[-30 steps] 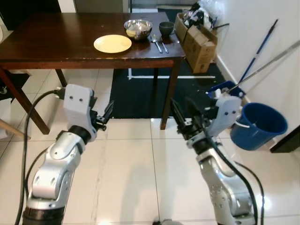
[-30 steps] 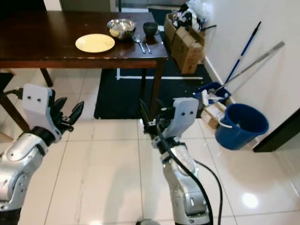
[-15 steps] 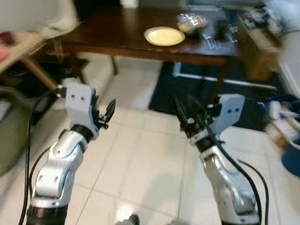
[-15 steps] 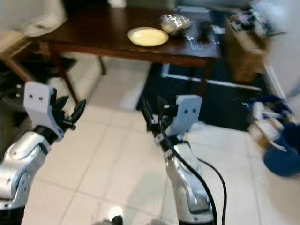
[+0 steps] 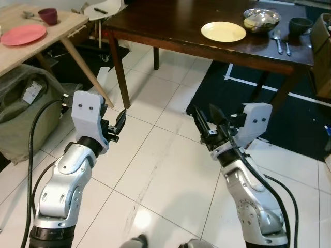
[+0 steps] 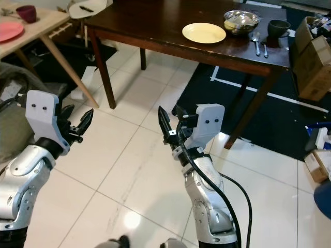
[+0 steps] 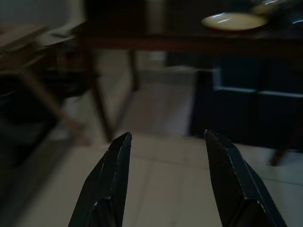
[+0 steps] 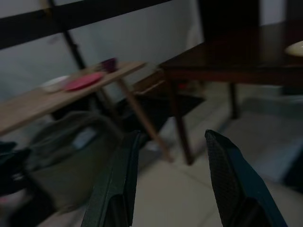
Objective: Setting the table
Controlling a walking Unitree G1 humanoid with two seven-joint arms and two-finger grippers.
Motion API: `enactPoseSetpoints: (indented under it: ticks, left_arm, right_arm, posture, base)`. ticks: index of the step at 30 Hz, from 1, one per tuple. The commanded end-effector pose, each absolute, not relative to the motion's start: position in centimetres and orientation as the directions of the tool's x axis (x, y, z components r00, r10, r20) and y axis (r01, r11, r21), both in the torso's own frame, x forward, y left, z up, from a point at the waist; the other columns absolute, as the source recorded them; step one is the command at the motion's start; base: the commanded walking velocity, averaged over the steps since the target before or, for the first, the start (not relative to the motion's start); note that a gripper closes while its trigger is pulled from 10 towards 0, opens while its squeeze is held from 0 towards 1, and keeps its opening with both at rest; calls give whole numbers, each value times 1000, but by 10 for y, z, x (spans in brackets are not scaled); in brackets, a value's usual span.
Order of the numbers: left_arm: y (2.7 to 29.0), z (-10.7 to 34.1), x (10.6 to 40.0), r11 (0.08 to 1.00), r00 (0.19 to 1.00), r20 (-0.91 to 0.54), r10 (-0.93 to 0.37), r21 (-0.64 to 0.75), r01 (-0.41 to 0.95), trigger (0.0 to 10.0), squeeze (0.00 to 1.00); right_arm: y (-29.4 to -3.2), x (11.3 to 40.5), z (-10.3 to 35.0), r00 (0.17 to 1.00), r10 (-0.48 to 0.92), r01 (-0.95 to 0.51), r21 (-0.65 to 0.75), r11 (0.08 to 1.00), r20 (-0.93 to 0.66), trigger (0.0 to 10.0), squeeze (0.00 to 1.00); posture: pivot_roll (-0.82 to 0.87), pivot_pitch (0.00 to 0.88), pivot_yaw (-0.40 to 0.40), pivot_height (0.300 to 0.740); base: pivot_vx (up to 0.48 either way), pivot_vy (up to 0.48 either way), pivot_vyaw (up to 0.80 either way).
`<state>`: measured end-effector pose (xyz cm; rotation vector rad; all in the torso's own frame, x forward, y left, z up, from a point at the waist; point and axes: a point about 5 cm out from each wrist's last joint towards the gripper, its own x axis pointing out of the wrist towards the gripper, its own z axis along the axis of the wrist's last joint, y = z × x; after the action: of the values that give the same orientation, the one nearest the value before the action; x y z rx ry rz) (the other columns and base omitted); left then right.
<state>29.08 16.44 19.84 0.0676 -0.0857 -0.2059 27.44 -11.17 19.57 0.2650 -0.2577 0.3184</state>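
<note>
A yellow plate (image 5: 223, 31) lies on the dark wooden table (image 5: 170, 23), with a steel bowl (image 5: 261, 18), a dark cup (image 5: 300, 24) and cutlery (image 5: 282, 42) beside it toward the right end. To the far left, a light wooden table (image 5: 36, 49) carries a pink plate (image 5: 23, 35) and a maroon cup (image 5: 48, 14). My left gripper (image 6: 77, 114) and right gripper (image 6: 169, 116) both hang open and empty over the tiled floor, well short of either table. The left wrist view looks past its fingers (image 7: 113, 175) toward the yellow plate (image 7: 234, 21).
A white chair (image 5: 102, 9) stands between the two tables. A grey-green bag (image 5: 26, 111) sits on the floor under the light table. Cardboard boxes (image 6: 313, 57) and a dark rug (image 6: 310, 119) lie to the right. White tiles (image 5: 150, 170) stretch ahead of me.
The camera has swung left: the dark table now sits to the right in view and the light table with the pink plate has appeared. Both grippers stay open and empty.
</note>
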Motion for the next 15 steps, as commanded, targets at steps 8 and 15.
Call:
enactPoseSetpoints:
  ticks: [8,15]
  left_arm:
    - [164,195,292,974,976,66,-208,106,200,10000,0]
    - [163,195,292,972,974,70,-216,108,208,10000,0]
  right_arm:
    - [-117,277,192,937,224,-288,231,930,268,10000,0]
    - [-124,278,191,948,170,-239,247,939,269,10000,0]
  posture:
    - [-68,25,58,740]
    - [-68,26,64,740]
  base:
    - [263,0,184]
    - [480,0,0]
